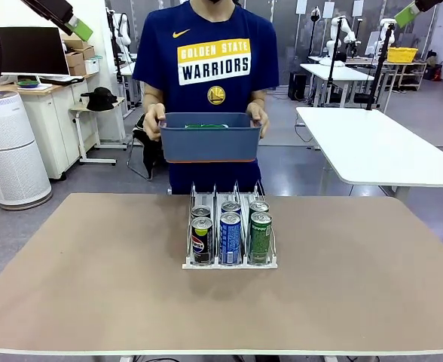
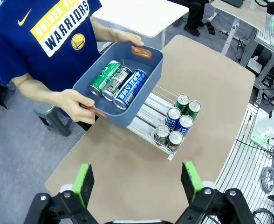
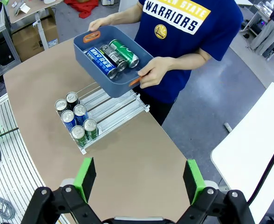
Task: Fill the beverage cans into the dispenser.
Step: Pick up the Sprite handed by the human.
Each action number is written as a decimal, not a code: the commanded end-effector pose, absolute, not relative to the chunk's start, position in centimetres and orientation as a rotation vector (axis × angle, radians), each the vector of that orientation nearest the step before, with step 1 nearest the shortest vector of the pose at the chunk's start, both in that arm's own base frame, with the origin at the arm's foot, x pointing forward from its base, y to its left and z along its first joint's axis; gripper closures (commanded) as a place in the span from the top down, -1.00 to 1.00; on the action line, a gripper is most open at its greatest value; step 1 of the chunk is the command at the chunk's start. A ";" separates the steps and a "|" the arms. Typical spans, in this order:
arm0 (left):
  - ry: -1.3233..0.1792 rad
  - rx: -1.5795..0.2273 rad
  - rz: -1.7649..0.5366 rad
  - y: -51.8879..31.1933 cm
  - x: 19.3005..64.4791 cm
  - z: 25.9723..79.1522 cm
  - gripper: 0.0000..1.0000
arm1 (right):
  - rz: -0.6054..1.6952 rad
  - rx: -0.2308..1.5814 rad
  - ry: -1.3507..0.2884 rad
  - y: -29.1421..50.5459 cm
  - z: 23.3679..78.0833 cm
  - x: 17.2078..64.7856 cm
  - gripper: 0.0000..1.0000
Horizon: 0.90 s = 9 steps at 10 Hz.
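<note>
- We see the dispenser (image 1: 229,263) standing in the middle of the brown table (image 1: 357,286), with its three lanes running from the person's side toward ours.
- Six beverage cans stand upright in it, two to a lane, all crowded at the end nearest us. The far stretch of each lane is bare.
- The front row holds a black can (image 1: 202,241) in the left lane, a blue can (image 1: 230,238) in the middle lane and a green can (image 1: 260,238) in the right lane. Of the three cans behind them we mostly see the silver tops.
- A blue-grey tub (image 1: 210,145) with orange handles is held in the air over the far end of the dispenser, clear of the table.
- In the tub three more cans (image 2: 117,84) lie on their sides, touching one another: a green one, a dark grey one and a blue one.
- The person stands at the far edge and grips the tub's short ends, the right hand (image 1: 155,121) on one end and the left hand (image 1: 257,118) on the other, elbows bent.
- The left gripper (image 2: 137,176) hangs high above the table, looking down on the dispenser. Its jaws are spread wide with nothing between them.
- The right gripper (image 3: 139,176) hangs equally high on the other side, well apart from the cans, also spread wide and holding nothing.
</note>
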<state>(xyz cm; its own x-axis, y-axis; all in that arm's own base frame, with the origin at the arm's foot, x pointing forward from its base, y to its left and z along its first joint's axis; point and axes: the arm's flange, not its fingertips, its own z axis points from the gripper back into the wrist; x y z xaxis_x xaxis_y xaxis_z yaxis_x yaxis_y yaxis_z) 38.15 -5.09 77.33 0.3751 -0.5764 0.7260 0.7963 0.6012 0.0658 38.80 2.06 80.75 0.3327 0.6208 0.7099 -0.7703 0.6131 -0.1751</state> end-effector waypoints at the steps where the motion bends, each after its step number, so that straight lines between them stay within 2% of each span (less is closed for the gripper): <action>1: -0.782 -0.314 -0.898 -5.2 38.1 77.2 1.00 | 0.919 0.206 -0.825 2.2 80.8 38.8 1.00; 9: -0.782 -0.314 -0.898 -5.2 38.1 77.2 1.00 | 0.919 0.206 -0.825 2.2 80.8 38.8 1.00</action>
<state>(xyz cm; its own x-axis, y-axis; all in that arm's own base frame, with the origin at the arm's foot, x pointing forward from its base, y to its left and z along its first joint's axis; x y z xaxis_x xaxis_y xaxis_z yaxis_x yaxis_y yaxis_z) 38.15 -5.09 77.33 0.3751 -0.5764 0.7260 0.7964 0.6012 0.0658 38.80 2.06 80.75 0.3327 0.6208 0.7099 -0.7703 0.6131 -0.1751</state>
